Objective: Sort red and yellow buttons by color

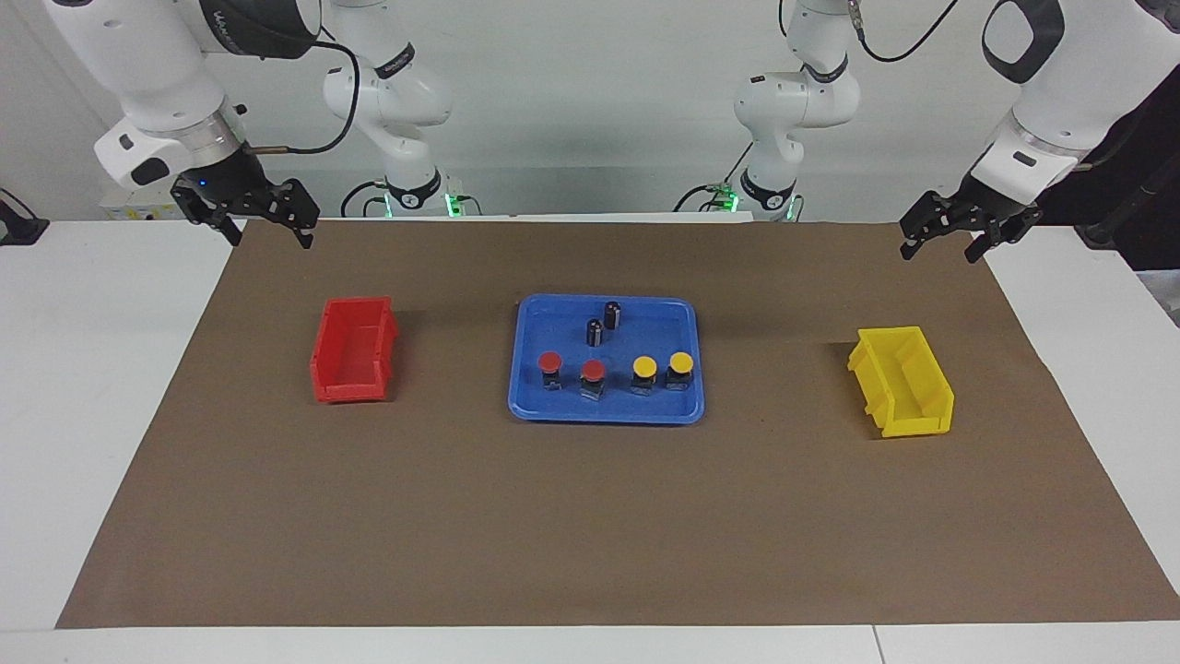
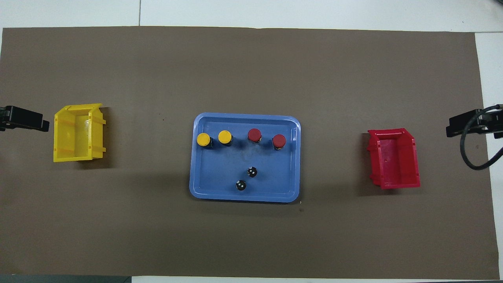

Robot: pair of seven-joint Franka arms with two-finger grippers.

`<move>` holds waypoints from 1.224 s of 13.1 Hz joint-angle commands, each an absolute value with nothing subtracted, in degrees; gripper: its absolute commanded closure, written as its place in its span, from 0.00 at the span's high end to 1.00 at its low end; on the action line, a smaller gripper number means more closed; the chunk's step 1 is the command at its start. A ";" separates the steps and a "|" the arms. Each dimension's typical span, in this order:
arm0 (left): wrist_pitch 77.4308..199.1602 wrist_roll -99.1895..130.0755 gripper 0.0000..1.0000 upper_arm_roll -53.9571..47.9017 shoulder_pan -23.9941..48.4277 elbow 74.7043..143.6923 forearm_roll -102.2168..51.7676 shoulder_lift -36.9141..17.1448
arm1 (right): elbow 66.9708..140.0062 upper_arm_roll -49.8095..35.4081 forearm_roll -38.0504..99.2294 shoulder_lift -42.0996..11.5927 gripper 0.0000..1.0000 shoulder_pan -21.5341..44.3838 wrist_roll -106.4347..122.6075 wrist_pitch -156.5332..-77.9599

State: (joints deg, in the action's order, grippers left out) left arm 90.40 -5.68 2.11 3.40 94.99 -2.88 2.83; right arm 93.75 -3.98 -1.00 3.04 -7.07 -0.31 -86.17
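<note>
at frame centre, red and yellow buttons point(image 1: 615, 372) stand in a row on the blue tray point(image 1: 682, 408); left pincer point(image 1: 949, 238) upper right and right pincer point(image 1: 267, 224) upper left, both spread, empty.

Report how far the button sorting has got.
Done: nothing; red bin and yellow bin hold no buttons. In hand: nothing; left gripper and right gripper wait open, raised at the table's ends. Left: both red buttons and both yellow buttons, upright in the blue tray.

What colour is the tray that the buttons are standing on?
Blue. The tray shows best in the overhead view.
</note>
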 commanded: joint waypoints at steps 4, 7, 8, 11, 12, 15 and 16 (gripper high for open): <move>89.74 -6.06 1.00 1.32 2.55 95.19 -1.49 3.08 | 92.72 -3.96 -0.62 2.72 1.00 -7.38 1.06 -85.08; 89.74 -6.06 1.00 1.32 2.55 95.18 -1.49 3.08 | 93.25 -3.96 -0.62 2.81 1.00 -7.29 1.40 -85.08; 89.74 -6.06 1.00 1.32 2.55 95.19 -1.49 3.08 | 93.16 -4.04 -0.62 2.81 1.00 -7.21 1.41 -85.43; 89.65 -6.06 1.00 1.32 2.46 95.18 -1.49 3.08 | 90.98 -4.22 0.60 1.68 1.00 -7.29 0.97 -85.69; 89.65 -6.06 1.00 1.32 2.55 95.19 -1.49 3.08 | 88.70 -4.22 1.31 -0.24 1.00 -7.29 0.88 -85.52; 89.65 -6.06 1.00 1.32 2.55 95.10 -1.49 3.08 | 74.14 -9.91 0.71 -10.86 1.00 -3.80 -7.23 -81.92; 89.65 -6.06 1.00 1.32 2.55 95.10 -1.49 3.08 | 71.92 -10.37 0.53 -14.38 1.00 -0.39 -12.86 -82.70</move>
